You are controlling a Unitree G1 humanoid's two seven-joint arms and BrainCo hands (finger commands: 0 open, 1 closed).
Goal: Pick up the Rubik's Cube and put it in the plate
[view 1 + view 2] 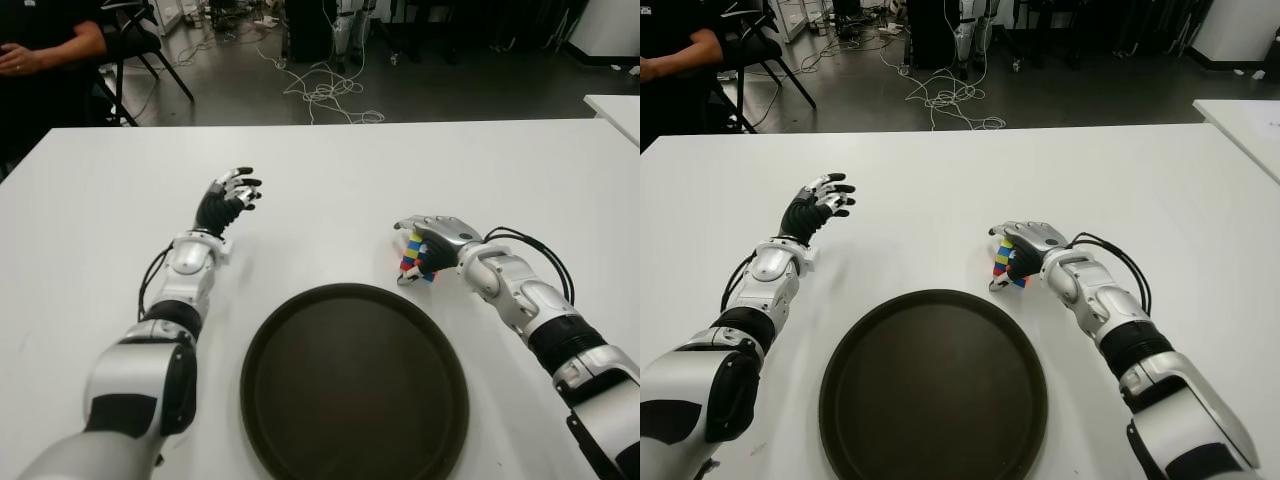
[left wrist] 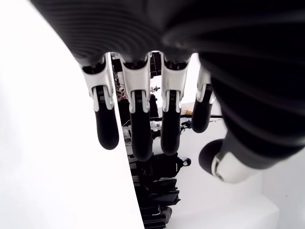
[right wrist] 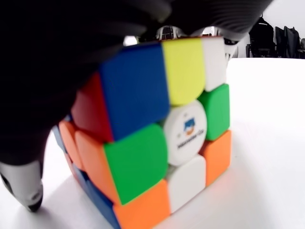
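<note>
White table [image 1: 330, 170] carries a dark round plate [image 1: 300, 420] holding nothing; right hand [image 1: 432, 240] clamps the Rubik's Cube [image 1: 414, 258] beside it, left hand [image 1: 228, 198] spread apart.

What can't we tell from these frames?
- Whether the right hand has lifted the cube off the table: its fingers cover the cube in both eye views.
- Cube's far faces: right wrist view shows two sides only.
- Plate's near rim: cut off by the eye views' bottom edge.
- Left hand: open, idle.

I see bare table [image 1: 330, 190] between cube-holding right hand [image 1: 428, 243] and plate [image 1: 355, 385] | plate's inside unoccupied | left hand [image 1: 228, 200] well apart, no obstacle.
</note>
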